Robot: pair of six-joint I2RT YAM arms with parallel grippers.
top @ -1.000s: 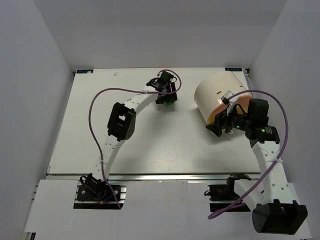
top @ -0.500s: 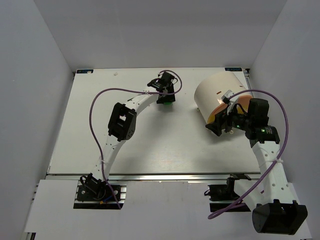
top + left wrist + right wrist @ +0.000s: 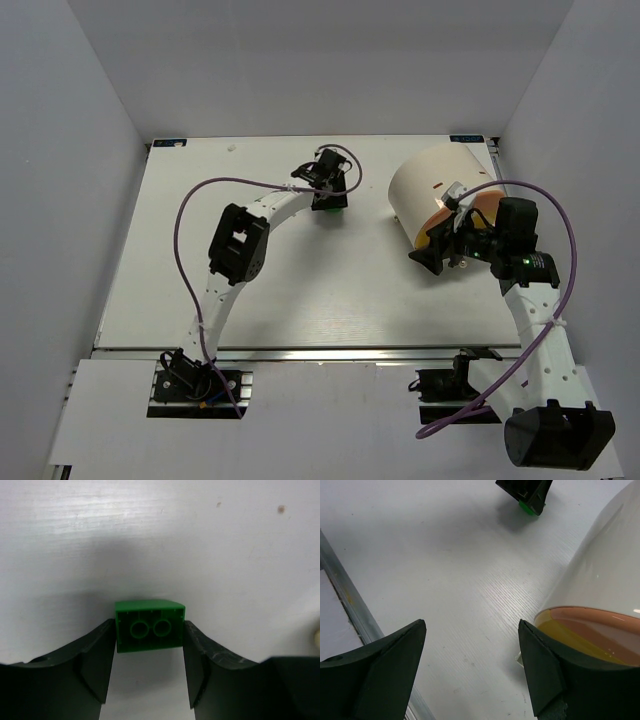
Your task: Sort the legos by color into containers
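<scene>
On the matte, faintly grained white table (image 3: pixel 225 555), near its far middle, the left arm arcs forward with its wrist tipped down. The left gripper (image 3: pixel 149 626) clamps a glossy green brick (image 3: pixel 149 611), whose hollow two-tube underside faces the wrist camera. Farther right, the bent right arm holds the right gripper (image 3: pixel 471 625) spread wide and empty, beside the smooth cream tub (image 3: pixel 600 565) lying on its side.

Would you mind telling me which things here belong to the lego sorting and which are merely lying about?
For the job: green lego, held by the left gripper; cream tub with the orange face.
Just there: purple cables; metal rail along the near edge.
</scene>
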